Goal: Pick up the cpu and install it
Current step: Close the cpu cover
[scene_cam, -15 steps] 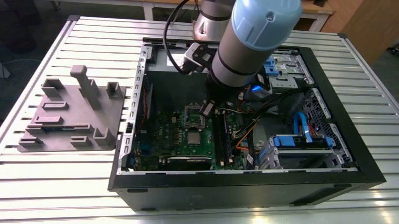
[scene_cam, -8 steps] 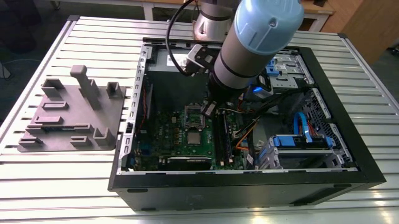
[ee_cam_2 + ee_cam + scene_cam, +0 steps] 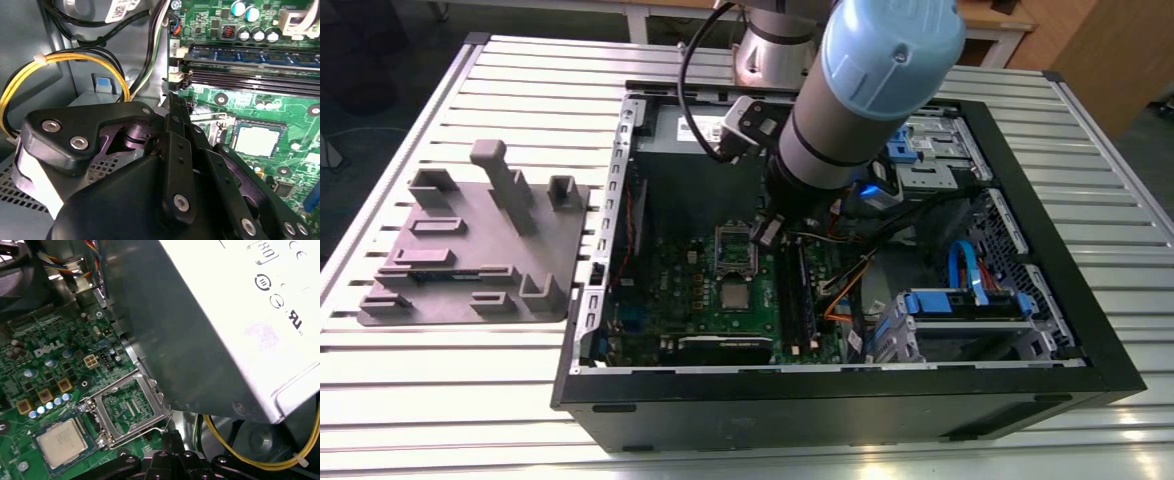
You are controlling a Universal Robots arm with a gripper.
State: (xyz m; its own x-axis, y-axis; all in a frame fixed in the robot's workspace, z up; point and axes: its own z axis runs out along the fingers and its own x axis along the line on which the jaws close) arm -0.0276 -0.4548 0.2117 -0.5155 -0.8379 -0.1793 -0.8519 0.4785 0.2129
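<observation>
The cpu (image 3: 736, 296) lies flat in its socket on the green motherboard (image 3: 674, 290), silvery top up; both wrist views show it too, cpu (image 3: 257, 140) and cpu (image 3: 61, 440). The metal socket frame (image 3: 131, 407) stands flipped open beside it, frame (image 3: 736, 248). My gripper (image 3: 766, 232) hangs inside the case just past the open frame, away from the cpu. Its black fingers come together to a thin tip, gripper (image 3: 173, 100), holding nothing that I can make out. The tip, gripper (image 3: 169, 436), sits at the thin wire lever (image 3: 165, 421) by the frame's corner.
The grey power supply box (image 3: 225, 315) looms close beside the wrist. Yellow cables (image 3: 60, 62) loop behind the gripper. Memory slots (image 3: 250, 65) run next to the socket. A drive cage with blue parts (image 3: 961, 310) fills the case's right. A grey fixture tray (image 3: 474, 245) sits on the table at the exterior view's left.
</observation>
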